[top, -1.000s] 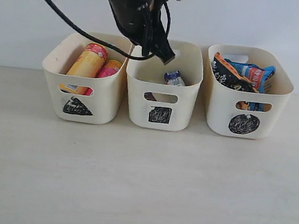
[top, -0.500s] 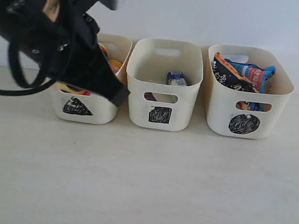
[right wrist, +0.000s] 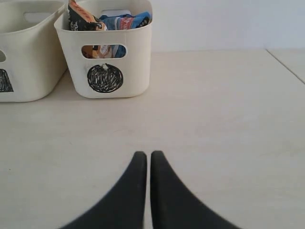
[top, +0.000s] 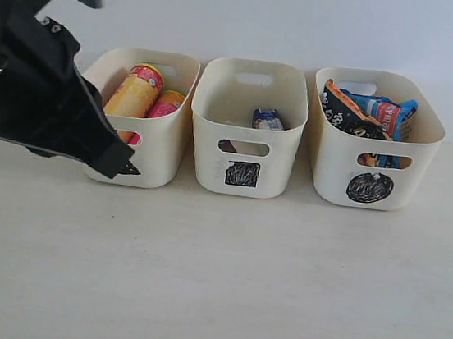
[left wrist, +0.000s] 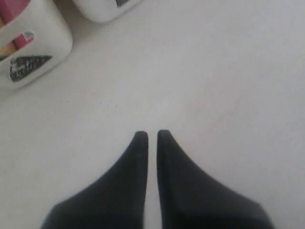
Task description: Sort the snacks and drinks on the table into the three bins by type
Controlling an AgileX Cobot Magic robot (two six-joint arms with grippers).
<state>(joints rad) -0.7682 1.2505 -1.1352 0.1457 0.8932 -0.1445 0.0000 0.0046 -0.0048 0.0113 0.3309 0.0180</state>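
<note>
Clenched jaws on left gripper [left wrist: 152, 135] and right gripper [right wrist: 148, 155], both empty above worktop [top: 212, 284]; yellow canister [top: 134, 92] and pink canister [top: 165, 104] in triangle bin [top: 162, 155], blue-and-white carton [top: 266, 119] in square bin [top: 211, 147], orange-and-black bag [top: 345, 114] and blue bag [top: 387, 113] in circle bin [top: 332, 170].

Pale, faintly grained table [top: 229, 286] carrying, upright in a close row directly on its surface, a cream triangle-marked bin [top: 160, 161] nearest the left hand [top: 118, 166], a matching square-marked bin [top: 211, 163] next beyond it, and a circle-marked bin [top: 333, 178] farthest from that hand.
</note>
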